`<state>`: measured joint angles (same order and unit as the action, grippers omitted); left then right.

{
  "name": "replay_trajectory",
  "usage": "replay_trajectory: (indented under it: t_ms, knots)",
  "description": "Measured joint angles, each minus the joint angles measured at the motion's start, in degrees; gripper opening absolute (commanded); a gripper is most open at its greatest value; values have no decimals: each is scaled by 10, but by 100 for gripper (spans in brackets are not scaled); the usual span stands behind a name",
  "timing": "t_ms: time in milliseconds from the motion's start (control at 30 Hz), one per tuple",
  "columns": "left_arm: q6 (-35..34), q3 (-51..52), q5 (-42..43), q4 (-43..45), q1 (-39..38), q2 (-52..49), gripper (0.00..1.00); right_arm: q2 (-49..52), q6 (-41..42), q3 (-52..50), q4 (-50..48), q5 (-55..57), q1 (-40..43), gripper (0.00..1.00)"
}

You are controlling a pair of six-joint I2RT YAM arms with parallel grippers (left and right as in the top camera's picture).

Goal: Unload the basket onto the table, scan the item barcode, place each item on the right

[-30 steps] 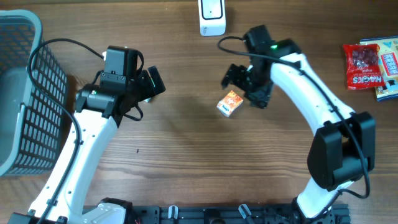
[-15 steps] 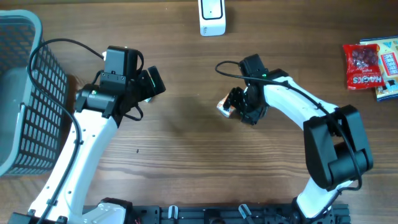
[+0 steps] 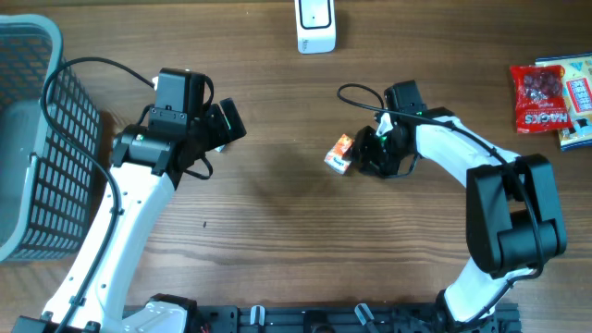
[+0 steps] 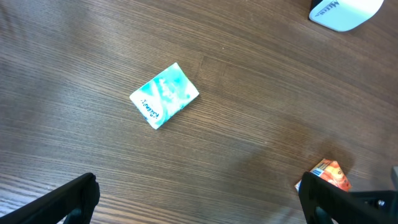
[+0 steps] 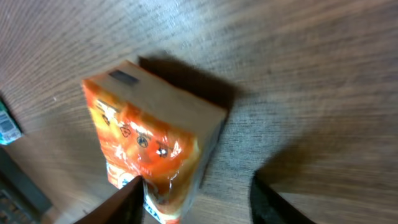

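Orange and small, the box (image 3: 341, 153) lies on the brown wooden table (image 3: 277, 222) near its middle, well apart from the white scanner (image 3: 315, 25) at the far edge. The right pincer (image 3: 363, 154) straddles the box's end. One finger (image 5: 127, 199) touches the box's side and the other stands clear of it, so the box is not clamped. The left pincer (image 4: 199, 186) hangs spread wide and empty, with a teal packet (image 4: 164, 95) on the table ahead of it. A grey basket (image 3: 28, 55) stands at the left edge and a red snack bag (image 3: 539, 97) lies at the right.
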<state>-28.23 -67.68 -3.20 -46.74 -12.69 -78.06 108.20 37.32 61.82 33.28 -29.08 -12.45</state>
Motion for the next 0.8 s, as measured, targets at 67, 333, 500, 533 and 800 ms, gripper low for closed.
replay_trajectory:
  t_ms: [67,333,500,533,800]
  knots:
    - [0,0,0,0,0,0,100,0,10,-5,-6,-8,0,49]
    - [0,0,0,0,0,0,100,0,31,-23,-43,-17,0,24]
    - [0,0,0,0,0,0,100,-1,34,-23,-48,-16,-1,4]
    - [0,0,0,0,0,0,100,-1,34,-23,-49,-16,-1,4]
    - [0,0,0,0,0,0,100,-1,-123,-22,-67,-176,19,4]
